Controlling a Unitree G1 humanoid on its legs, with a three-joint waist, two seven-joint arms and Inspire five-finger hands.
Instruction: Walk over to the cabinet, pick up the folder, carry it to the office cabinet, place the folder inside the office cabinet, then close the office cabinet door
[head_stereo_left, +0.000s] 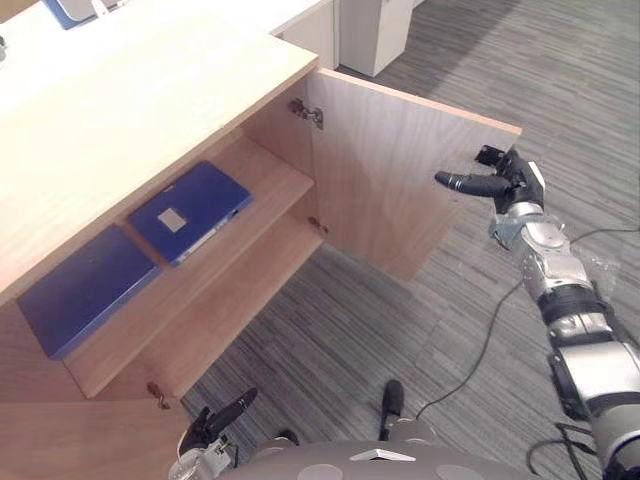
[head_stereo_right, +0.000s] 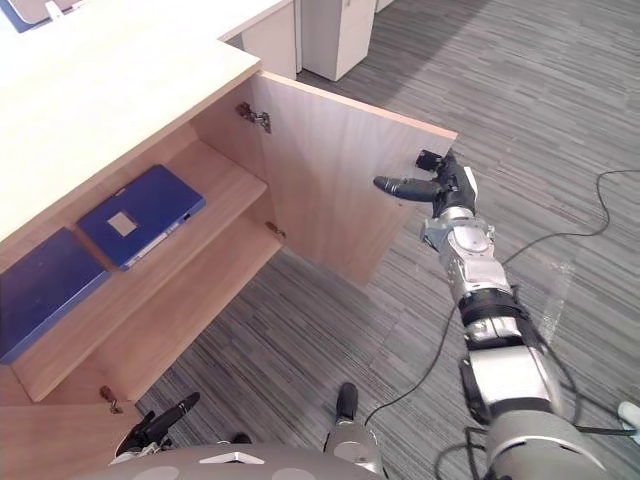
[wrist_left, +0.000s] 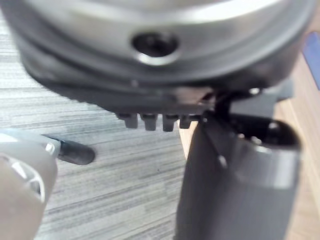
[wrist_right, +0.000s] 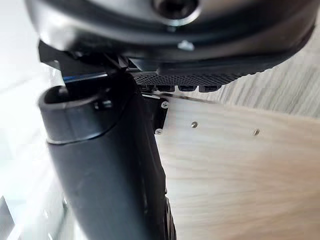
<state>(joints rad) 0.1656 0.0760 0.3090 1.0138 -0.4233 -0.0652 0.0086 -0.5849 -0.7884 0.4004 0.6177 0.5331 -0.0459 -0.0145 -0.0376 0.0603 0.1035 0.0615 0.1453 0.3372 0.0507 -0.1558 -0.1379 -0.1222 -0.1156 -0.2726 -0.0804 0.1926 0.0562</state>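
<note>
Office; carpet tiles (head_stereo_left: 400, 330); wooden cabinet (head_stereo_left: 150, 110)

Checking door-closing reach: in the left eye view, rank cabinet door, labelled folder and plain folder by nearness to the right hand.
1. Cabinet door, beside the right hand.
2. Labelled folder, middle of the shelf.
3. Plain folder, farther left.

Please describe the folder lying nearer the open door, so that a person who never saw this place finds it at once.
Look in the wooden cabinet, on its upper shelf. Two blue folders lie there: the left folder is plain, the right folder, nearer the door, bears a white label.
</note>
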